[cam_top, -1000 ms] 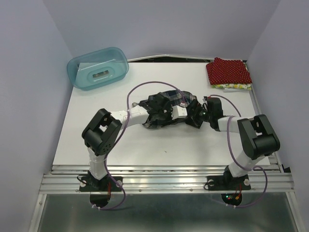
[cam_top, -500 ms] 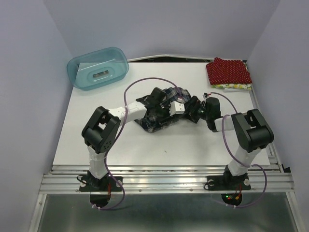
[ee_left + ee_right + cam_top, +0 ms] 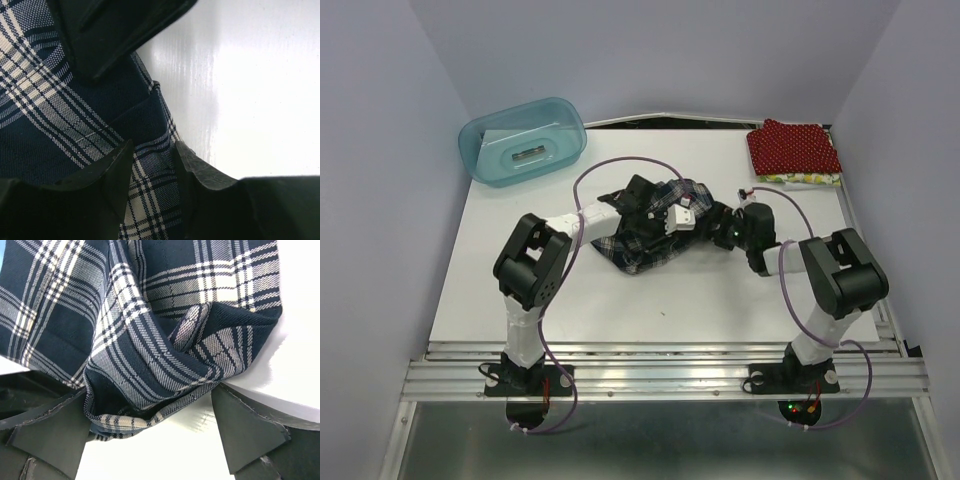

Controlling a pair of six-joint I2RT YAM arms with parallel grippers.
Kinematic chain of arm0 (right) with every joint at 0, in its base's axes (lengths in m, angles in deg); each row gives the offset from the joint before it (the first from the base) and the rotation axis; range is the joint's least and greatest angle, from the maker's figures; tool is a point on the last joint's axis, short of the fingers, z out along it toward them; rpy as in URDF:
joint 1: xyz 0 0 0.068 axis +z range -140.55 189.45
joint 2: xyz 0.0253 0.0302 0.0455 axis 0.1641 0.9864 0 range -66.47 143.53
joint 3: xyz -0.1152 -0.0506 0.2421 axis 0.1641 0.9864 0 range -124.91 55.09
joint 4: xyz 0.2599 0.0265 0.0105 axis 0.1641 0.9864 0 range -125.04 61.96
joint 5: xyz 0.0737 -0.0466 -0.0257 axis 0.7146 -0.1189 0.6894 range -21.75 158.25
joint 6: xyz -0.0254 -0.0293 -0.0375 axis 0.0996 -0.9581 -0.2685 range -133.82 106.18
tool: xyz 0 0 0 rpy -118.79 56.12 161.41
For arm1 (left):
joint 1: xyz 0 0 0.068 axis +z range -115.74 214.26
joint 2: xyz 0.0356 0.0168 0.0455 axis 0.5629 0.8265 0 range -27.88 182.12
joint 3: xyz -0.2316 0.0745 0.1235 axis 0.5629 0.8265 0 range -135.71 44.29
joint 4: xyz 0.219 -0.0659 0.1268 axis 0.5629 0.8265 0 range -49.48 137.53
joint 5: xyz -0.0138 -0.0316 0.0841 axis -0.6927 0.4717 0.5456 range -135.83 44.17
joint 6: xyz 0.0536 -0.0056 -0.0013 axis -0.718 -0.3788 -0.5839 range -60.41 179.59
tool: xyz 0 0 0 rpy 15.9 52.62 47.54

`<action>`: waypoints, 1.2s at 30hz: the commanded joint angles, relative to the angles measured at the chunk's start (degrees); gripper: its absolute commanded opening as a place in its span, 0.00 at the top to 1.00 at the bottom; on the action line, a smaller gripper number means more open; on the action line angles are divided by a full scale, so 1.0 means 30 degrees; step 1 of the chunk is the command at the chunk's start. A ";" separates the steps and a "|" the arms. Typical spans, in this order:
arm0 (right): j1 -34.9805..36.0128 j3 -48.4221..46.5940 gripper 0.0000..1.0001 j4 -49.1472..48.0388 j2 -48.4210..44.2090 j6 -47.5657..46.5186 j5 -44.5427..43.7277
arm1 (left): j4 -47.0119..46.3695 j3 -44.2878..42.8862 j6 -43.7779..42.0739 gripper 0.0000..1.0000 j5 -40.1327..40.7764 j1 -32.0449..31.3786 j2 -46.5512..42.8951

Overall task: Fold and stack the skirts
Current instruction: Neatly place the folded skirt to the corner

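Note:
The plaid skirt [image 3: 638, 240] lies crumpled mid-table. My left gripper [image 3: 672, 212] is over its near side and shut on a fold of it; in the left wrist view the plaid skirt [image 3: 75, 115] passes between the gripper's [image 3: 152, 167] close-set fingers. My right gripper [image 3: 717, 226] is at the skirt's right edge. In the right wrist view the gripper [image 3: 150, 432] is open wide, and a rumpled edge of the plaid skirt [image 3: 150, 340] lies between the spread fingers [image 3: 250, 435]. The red dotted skirt [image 3: 793, 146] lies folded on the yellowish skirt [image 3: 802, 180] at the back right.
A translucent teal tub [image 3: 523, 140] stands at the back left with a small object inside. The white table [image 3: 650, 300] ends at a metal rail in front. Purple walls stand close on both sides. The left arm's cable loops above the skirt.
My left gripper has barely moved. My right gripper has moved at the skirt's right edge, and its forearm has swung toward the back.

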 commanded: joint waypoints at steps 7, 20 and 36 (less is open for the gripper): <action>-0.0065 -0.1091 0.00 0.0104 0.3165 0.1541 0.0413 | 0.3026 -0.2217 -0.1473 0.51 -0.0886 0.0129 0.1443; 0.0111 -0.0974 0.47 -0.5442 0.6099 0.4829 0.2616 | 0.4375 -0.3449 -0.2555 0.51 -0.0885 0.0100 0.2296; 0.0111 0.1250 0.99 -0.3422 0.0826 0.4417 0.2202 | -0.0014 -0.1221 0.6425 0.32 0.1017 0.1331 -0.3855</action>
